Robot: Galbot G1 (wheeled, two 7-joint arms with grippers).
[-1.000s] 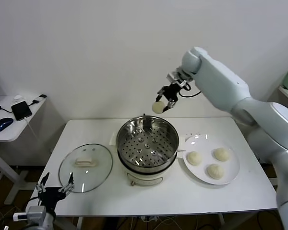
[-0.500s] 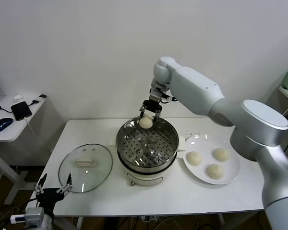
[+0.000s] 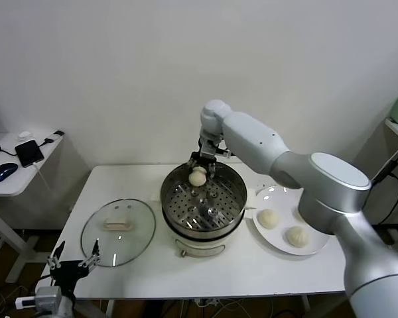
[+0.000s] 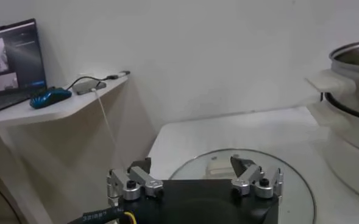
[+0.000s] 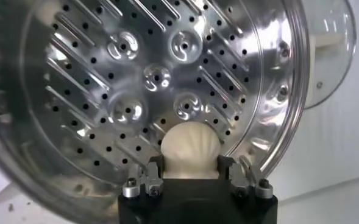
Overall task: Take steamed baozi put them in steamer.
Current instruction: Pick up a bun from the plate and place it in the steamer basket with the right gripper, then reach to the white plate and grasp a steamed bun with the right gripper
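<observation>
At the centre of the frame the right claw (image 3: 199, 167) grasped one baozi (image 3: 198, 176) inside the far rim of the steamer (image 3: 203, 199), so it needed lowering onto the perforated tray before letting go, while the left claw (image 3: 74, 264), released, waited lower left.

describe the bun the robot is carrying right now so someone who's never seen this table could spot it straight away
Find the shiny steel steamer in the middle of the white table, between the glass lid and the white plate. Inside its far rim the right gripper holds one cream-white bun. It alone hangs in the air, pinched between fingers; the other buns lie on the plate.
</observation>
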